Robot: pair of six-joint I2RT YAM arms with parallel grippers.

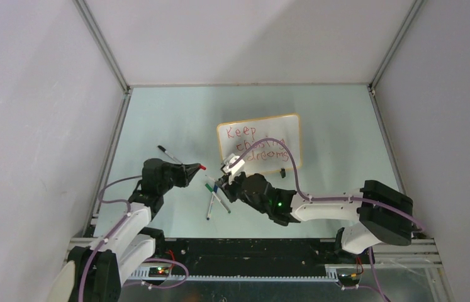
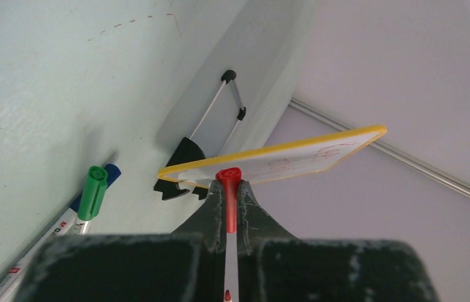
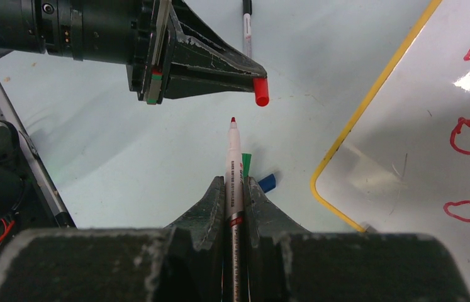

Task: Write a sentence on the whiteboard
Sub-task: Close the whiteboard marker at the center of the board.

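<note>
The sentence (image 1: 254, 146) is looking done on the whiteboard (image 1: 282, 129); right gripper (image 3: 235, 185) is clamping the uncapped red marker (image 3: 233, 151), left gripper (image 2: 228, 187) is pinching its cap (image 2: 228, 175), so recapping's probably what's left.

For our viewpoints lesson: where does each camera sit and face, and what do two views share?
Top external: above, behind the robot, looking down on the whiteboard; left arm and right arm show.
Left wrist: on the left arm, facing the whiteboard's edge; the left end effector pinches the red cap.
Right wrist: on the right arm, facing the left arm; the right end effector grips the red marker.
Shared: all three show the red cap.
</note>
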